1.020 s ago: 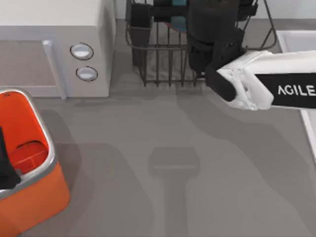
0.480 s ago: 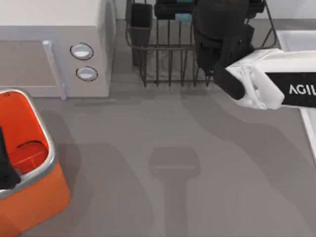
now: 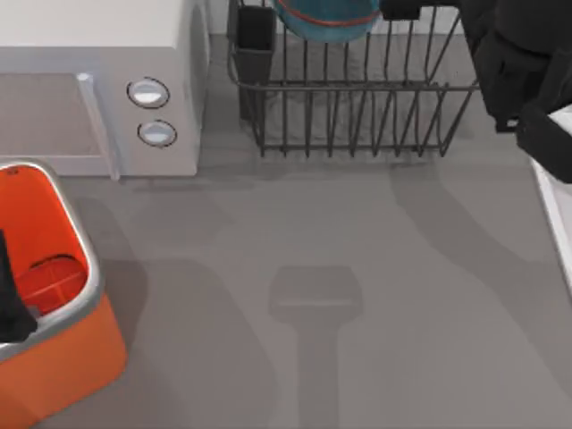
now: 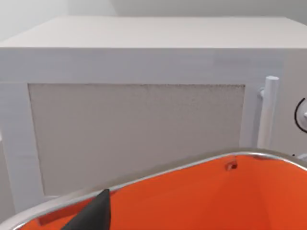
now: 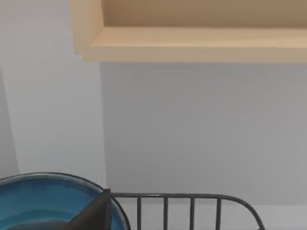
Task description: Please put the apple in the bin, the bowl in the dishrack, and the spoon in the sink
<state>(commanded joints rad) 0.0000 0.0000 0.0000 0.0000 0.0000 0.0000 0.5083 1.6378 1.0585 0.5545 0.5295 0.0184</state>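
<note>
We see the bowl [image 3: 326, 20] sitting in the dishrack [image 3: 357, 107] at about twelve o'clock on the table. Our right arm [image 3: 527, 71] is at about two o'clock, just beside the rack's right end, above the sink [image 3: 556, 192] edge — we cannot tell if its gripper is clenched or let go. In the right wrist view the bowl [image 5: 48, 201] sits beside the dishrack [image 5: 192, 211] bars. Our left arm [image 3: 11, 286] is parked at nine o'clock, over the bin [image 3: 63, 357]. We cannot tell its grip either. The microwave [image 3: 98, 80] stands at ten o'clock, just behind the bin [image 4: 192, 196] in the left wrist view.
</note>
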